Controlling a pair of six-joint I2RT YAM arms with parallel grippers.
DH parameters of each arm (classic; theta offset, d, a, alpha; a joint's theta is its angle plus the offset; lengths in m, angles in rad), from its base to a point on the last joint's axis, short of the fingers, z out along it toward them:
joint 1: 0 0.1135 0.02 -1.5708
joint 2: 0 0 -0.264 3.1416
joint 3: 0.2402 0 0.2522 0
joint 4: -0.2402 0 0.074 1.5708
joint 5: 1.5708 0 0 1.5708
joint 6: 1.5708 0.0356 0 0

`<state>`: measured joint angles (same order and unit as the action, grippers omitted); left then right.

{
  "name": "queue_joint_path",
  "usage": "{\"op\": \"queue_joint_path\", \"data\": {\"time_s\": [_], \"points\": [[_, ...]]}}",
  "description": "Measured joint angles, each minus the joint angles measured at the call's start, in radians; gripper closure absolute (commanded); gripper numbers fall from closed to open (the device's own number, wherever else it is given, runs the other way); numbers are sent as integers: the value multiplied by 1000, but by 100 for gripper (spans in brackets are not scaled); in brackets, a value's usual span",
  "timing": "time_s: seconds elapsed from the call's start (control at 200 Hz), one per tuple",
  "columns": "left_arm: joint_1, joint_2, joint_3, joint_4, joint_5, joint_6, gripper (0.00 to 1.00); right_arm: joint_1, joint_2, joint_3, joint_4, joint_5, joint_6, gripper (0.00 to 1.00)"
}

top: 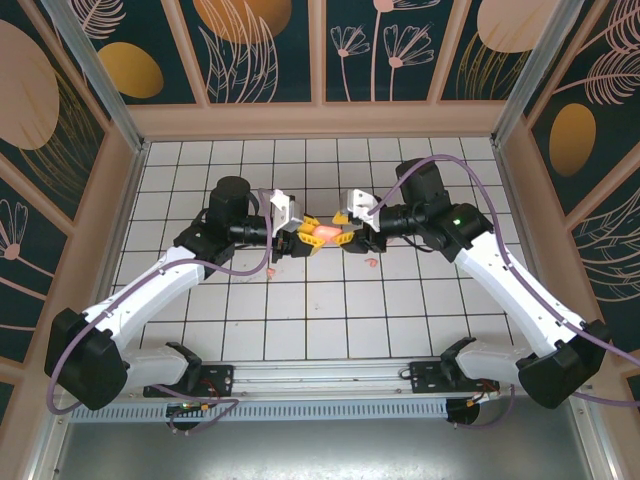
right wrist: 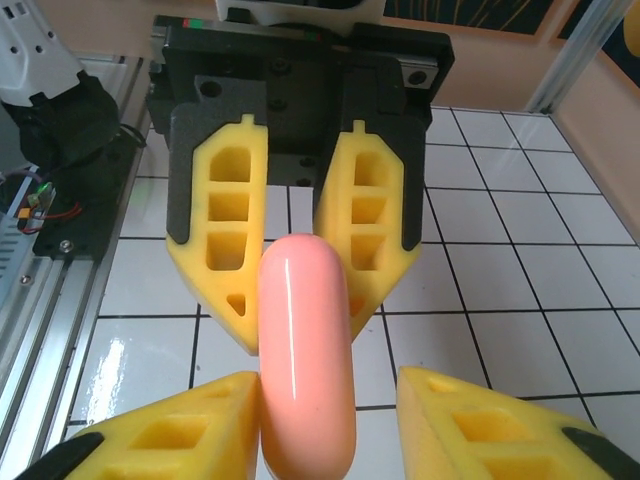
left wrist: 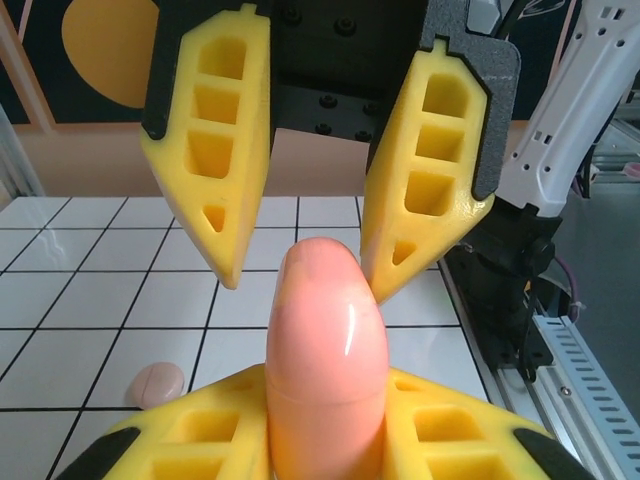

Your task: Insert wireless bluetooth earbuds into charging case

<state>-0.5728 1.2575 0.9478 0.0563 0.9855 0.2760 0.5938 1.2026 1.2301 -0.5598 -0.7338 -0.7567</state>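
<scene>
1. Table [top: 400, 320], white tiled top: it is carrying the loose things listed below.
2. Left arm [top: 150, 290] and right arm [top: 510, 275]: they are reaching inward from opposite sides and meeting at the charging case [top: 322, 233].
3. Left gripper [right wrist: 300, 310]: its yellow jaws are pressing on both sides of the case and holding it clear of the tiles.
4. Right gripper [left wrist: 305, 280]: its jaws are standing apart around the case's other end. One finger is lying against the shell and the other is leaving a visible gap, so it is not clamping.
5. Charging case, pink rounded capsule: it is hanging between the two grippers with its lid closed along a thin seam (contents hidden).
6. Wireless bluetooth earbuds, tiny and pale pink: both are lying loose on the tiles outside the case. The first earbud [top: 268, 270] is sitting near the case on the left arm's side, the second earbud [top: 372, 263] on the right arm's side. The left wrist view is showing a larger pale pink rounded thing on a tile beside the case (what it is, cannot tell).
</scene>
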Motion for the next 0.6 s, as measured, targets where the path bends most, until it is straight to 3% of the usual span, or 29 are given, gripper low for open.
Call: {"op": "queue_joint_path", "data": {"time_s": [0.601], "points": [[-7, 0, -21, 14, -21, 0, 77, -50, -20, -15, 108, 0, 84, 56]]}}
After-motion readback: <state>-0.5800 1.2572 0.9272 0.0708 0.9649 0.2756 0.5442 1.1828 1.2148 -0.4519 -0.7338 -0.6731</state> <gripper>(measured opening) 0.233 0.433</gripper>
